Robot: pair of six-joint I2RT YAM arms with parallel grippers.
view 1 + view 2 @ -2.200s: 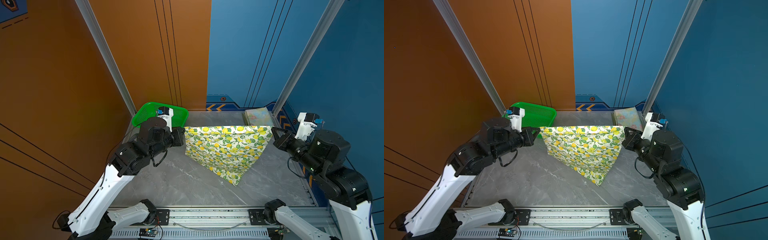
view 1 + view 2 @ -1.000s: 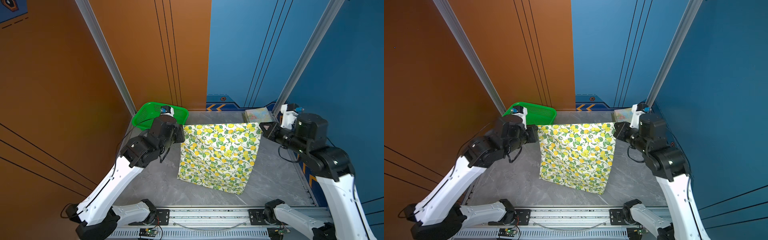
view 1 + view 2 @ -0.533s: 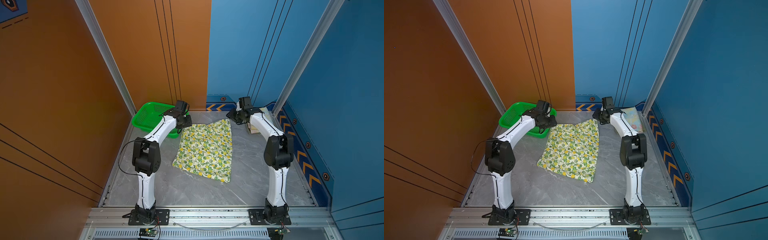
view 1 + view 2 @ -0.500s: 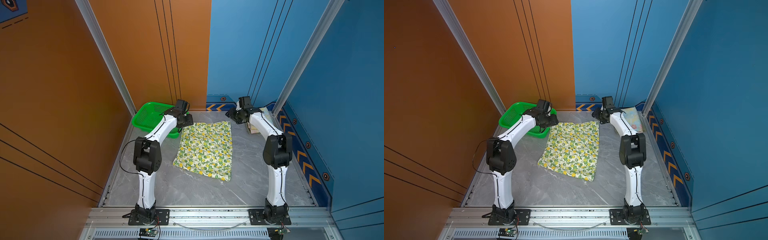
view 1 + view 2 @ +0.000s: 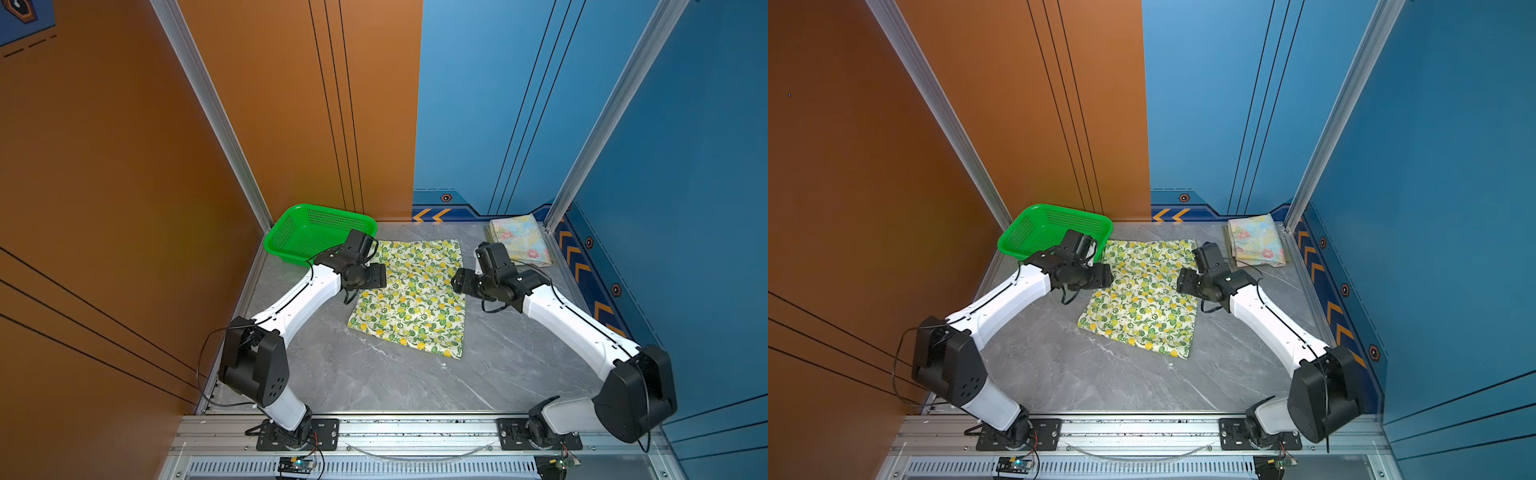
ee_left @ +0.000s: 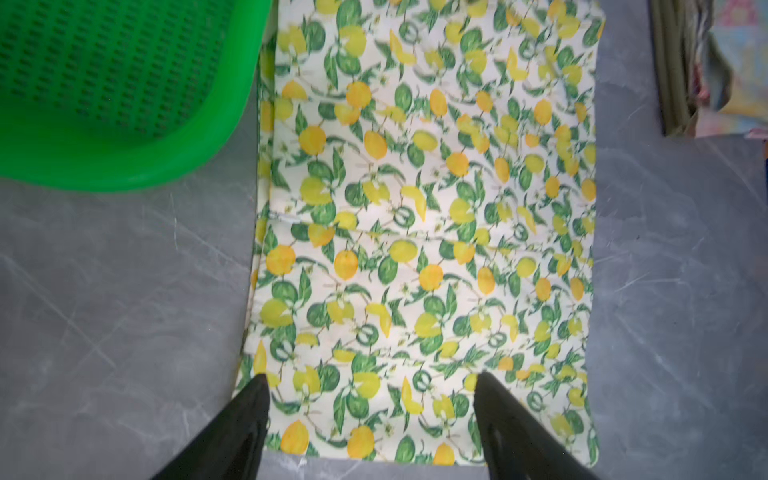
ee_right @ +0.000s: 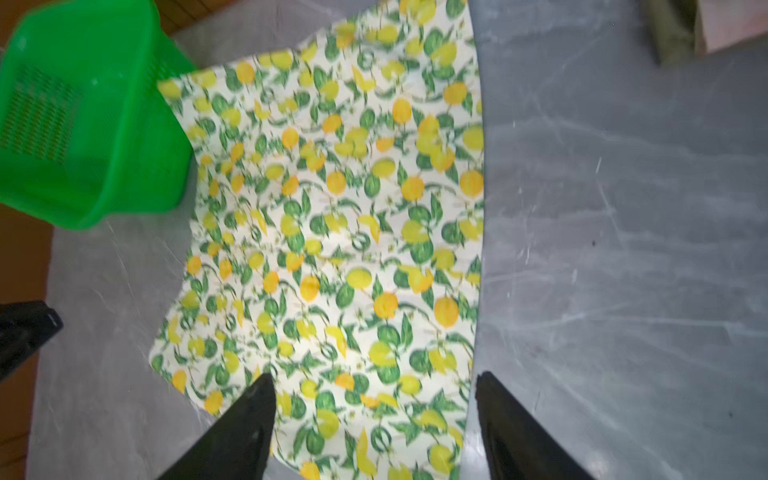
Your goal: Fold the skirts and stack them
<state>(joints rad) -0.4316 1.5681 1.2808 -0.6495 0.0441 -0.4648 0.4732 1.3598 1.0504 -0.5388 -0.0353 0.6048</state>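
The lemon-print skirt point(image 5: 411, 295) point(image 5: 1142, 295) lies spread flat on the grey table, its far left corner against the basket. My left gripper point(image 5: 377, 277) point(image 5: 1104, 276) hovers over the skirt's left edge, and my right gripper point(image 5: 459, 282) point(image 5: 1183, 282) over its right edge. Both stand open and hold nothing. In the wrist views the print point(image 6: 415, 228) point(image 7: 340, 249) shows between the spread fingers of the left gripper point(image 6: 372, 376) and the right gripper point(image 7: 374, 376). The pastel flowered skirt point(image 5: 519, 245) point(image 5: 1256, 241) lies folded at the back right on an olive-green skirt point(image 6: 673, 70).
A bright green perforated basket point(image 5: 316, 232) point(image 5: 1050, 228) point(image 6: 104, 104) stands at the back left, touching the lemon skirt's corner. Orange and blue walls close the back and sides. A metal rail point(image 5: 415, 428) runs along the front. Bare table point(image 5: 395, 386) lies before the skirt.
The lemon skirt hung stretched between both shut grippers. It was laid flat, both grippers opened and let go at its far corners, and both arms have drawn back toward the front.
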